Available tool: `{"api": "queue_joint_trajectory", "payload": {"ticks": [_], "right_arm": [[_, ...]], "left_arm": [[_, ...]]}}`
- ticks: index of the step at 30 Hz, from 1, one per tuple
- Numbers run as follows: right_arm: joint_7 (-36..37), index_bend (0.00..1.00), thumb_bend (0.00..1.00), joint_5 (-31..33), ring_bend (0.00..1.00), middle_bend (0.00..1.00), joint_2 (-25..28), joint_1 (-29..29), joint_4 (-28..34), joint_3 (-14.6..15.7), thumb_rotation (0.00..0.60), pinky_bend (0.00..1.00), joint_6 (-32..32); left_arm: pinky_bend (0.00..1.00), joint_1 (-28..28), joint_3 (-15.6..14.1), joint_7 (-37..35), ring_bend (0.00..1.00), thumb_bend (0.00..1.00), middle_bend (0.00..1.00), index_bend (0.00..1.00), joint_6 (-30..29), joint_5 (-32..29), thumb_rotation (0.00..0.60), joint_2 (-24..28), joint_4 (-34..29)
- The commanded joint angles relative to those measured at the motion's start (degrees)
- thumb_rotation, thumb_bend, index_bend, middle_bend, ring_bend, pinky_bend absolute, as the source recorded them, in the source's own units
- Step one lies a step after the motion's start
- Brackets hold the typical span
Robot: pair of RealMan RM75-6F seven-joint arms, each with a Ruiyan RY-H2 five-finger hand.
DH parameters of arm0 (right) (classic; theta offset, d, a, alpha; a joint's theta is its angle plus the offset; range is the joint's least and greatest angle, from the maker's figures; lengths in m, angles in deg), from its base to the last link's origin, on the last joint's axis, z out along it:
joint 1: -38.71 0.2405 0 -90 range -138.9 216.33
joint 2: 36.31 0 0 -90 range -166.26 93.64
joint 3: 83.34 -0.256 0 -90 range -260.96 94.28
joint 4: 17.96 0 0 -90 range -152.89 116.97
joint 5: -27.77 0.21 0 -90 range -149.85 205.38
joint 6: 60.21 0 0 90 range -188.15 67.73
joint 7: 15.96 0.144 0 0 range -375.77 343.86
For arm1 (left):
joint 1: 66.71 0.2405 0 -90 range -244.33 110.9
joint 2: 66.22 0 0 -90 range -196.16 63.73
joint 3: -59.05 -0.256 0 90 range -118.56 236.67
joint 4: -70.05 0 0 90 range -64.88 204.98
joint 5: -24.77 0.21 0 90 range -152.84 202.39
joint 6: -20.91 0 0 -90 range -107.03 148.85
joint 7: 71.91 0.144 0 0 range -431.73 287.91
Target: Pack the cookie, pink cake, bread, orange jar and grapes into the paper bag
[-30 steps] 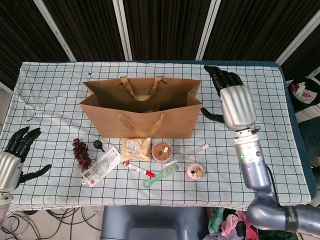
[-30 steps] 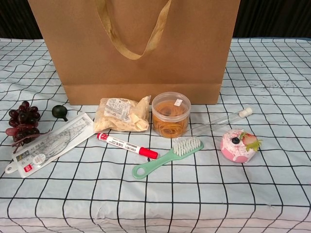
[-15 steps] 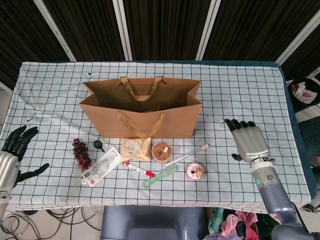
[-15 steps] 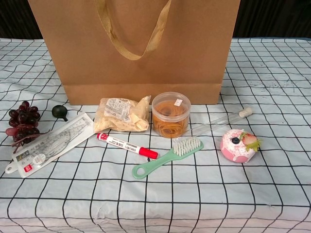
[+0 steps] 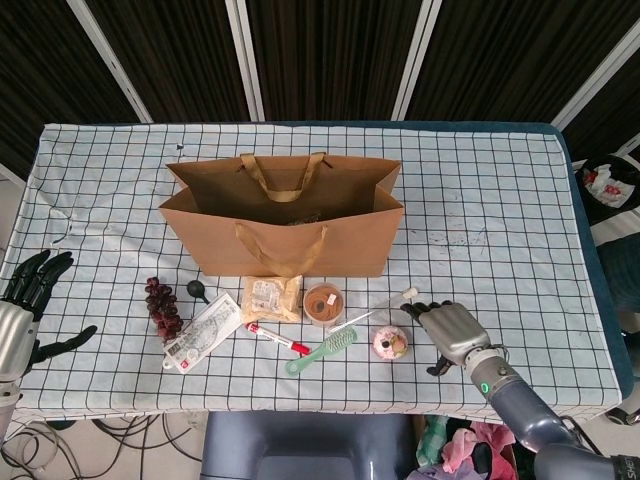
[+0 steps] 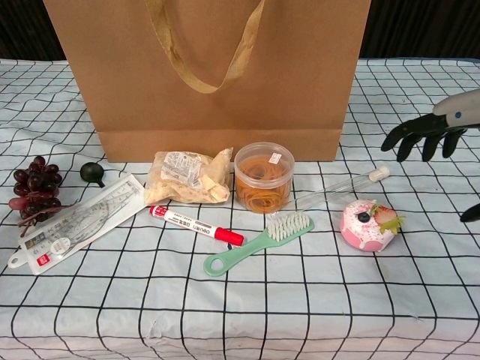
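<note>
Chest view shows the pink cake (image 6: 366, 224) on the table (image 6: 315, 300), near the right hand (image 6: 431, 131), whose fingers are spread and empty. It looks soft and fragile (topping especially), so gentle side contact seems wise. Only the head view shows the idle, empty left hand (image 5: 22, 310).
</note>
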Motion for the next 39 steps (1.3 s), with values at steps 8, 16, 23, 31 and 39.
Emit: {"api": "queue_joint_trajectory", "payload": {"ticks": [8, 16, 23, 31, 39], "right_arm": [[0.9, 0.1, 0.1, -15.3, 0.19, 0.13, -13.0, -4.4, -6.9, 5.1, 0.6, 0.21, 8.7], [-0.7, 0.1, 0.1, -19.3, 0.19, 0.13, -20.3, -5.7, -12.8, 8.1, 0.6, 0.21, 12.2], [-0.6, 0.16, 0.11, -21.7, 0.25, 0.18, -25.1, -6.5, -17.4, 8.9, 0.6, 0.21, 14.4], [1.0, 0.21, 0.14, -23.9, 0.3, 0.22, -28.8, -7.5, -21.8, 8.7, 0.6, 0.22, 16.3], [2.3, 0.26, 0.19, -25.2, 0.36, 0.28, -30.7, -7.8, -23.9, 8.5, 0.6, 0.23, 16.5]], "left_arm": [[0.08, 0.2, 0.2, -0.1, 0.0, 0.12, 0.08, 0.09, -0.1, -0.5, 0.6, 0.1, -0.3], [0.08, 0.3, 0.3, 0.1, 0.0, 0.12, 0.08, 0.09, 0.0, -0.5, 0.6, 0.1, -0.4], [0.08, 0.2, 0.4, 0.0, 0.0, 0.12, 0.08, 0.09, 0.1, -0.6, 0.6, 0.0, -0.4], [0.08, 0.2, 0.6, -0.1, 0.0, 0.12, 0.08, 0.09, 0.2, -0.9, 0.6, 0.0, -0.4], [0.08, 0.2, 0.7, 0.1, 0.0, 0.12, 0.08, 0.09, 0.4, -1.0, 0.6, -0.1, -0.5]]}}
